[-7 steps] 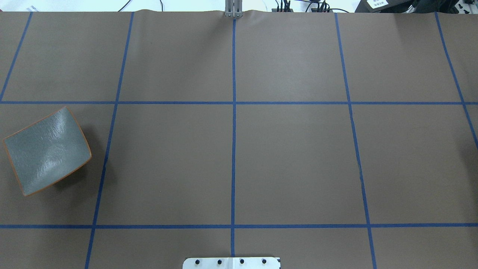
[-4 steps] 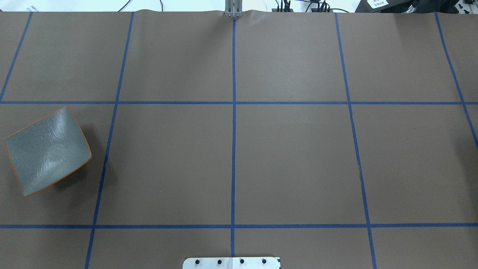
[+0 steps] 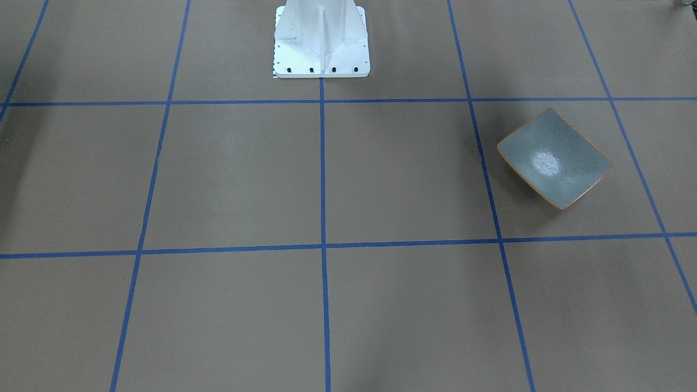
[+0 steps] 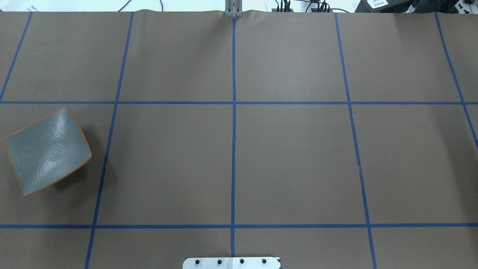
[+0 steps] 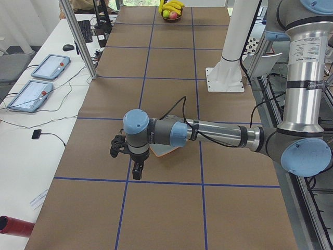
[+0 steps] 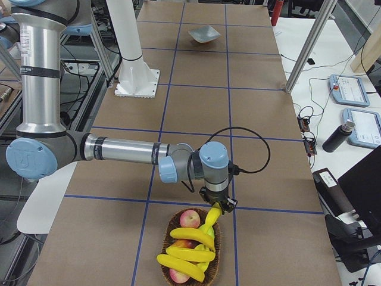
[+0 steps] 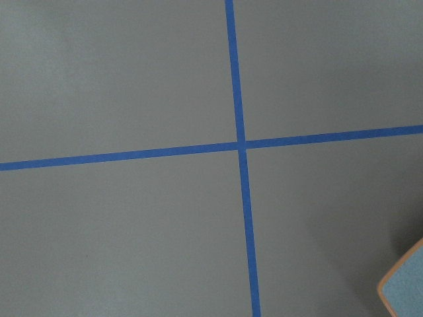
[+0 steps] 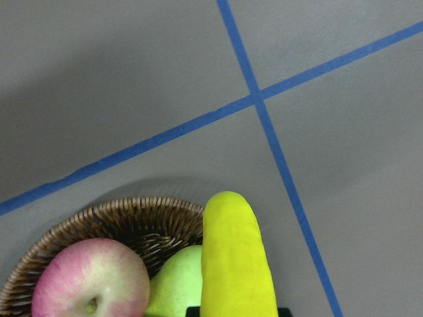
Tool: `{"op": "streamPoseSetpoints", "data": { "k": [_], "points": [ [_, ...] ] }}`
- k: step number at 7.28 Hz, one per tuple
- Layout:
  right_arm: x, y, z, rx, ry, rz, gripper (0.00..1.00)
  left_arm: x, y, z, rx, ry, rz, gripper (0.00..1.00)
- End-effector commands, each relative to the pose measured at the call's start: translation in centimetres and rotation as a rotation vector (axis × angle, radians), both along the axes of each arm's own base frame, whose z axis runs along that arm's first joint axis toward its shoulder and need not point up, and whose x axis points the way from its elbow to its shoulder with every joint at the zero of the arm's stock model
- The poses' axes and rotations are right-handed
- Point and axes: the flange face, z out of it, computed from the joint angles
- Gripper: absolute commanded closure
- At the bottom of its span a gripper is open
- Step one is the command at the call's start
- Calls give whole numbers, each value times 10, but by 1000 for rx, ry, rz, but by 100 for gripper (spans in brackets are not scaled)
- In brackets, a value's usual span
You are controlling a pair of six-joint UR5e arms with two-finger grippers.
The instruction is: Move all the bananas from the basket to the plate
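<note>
The grey-green plate (image 4: 46, 151) (image 3: 555, 158) lies bare on the robot's left side of the table; a corner of it shows in the left wrist view (image 7: 404, 290). At the other end, the wicker basket (image 6: 221, 238) (image 8: 132, 218) holds several yellow bananas (image 6: 181, 253). My right gripper (image 6: 218, 206) hangs over the basket's far rim, shut on one banana (image 8: 234, 264) (image 6: 213, 214) that points down into the basket. My left gripper (image 5: 137, 172) hovers beside the plate (image 5: 162, 152); I cannot tell whether it is open or shut.
A red apple (image 8: 89, 277) (image 6: 190, 218) and a green fruit (image 8: 178, 284) share the basket. The white robot base (image 3: 321, 49) stands at the table's robot side. Blue tape lines grid the brown table. Tablets and cables sit on a side bench (image 6: 351, 89).
</note>
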Motion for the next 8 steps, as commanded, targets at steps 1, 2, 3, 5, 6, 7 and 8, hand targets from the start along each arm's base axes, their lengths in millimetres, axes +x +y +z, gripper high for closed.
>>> {"op": "streamPoseSetpoints", "data": {
  "k": [1, 2, 3, 5, 6, 7, 8],
  "points": [
    [0, -42, -63, -57, -53, 208, 100, 0, -9, -14, 87, 2, 0, 0],
    [-6, -61, -84, -70, -85, 267, 100, 0, -15, -25, 197, 3, -1, 0],
    [-15, -75, -102, -85, -126, 305, 100, 0, -19, -34, 304, 4, -1, 0],
    [-54, -102, -156, -124, -229, 369, 100, 10, -49, -63, 492, 5, 14, 0],
    [-83, -111, -177, -119, -281, 399, 100, 29, -84, -82, 523, 17, 43, 0],
    [-118, -112, -190, -120, -351, 436, 100, 35, -101, -94, 535, 24, 40, 0],
    [-154, -112, -208, -128, -428, 473, 100, 40, -116, -126, 503, 69, -39, 0]
  ]
}}
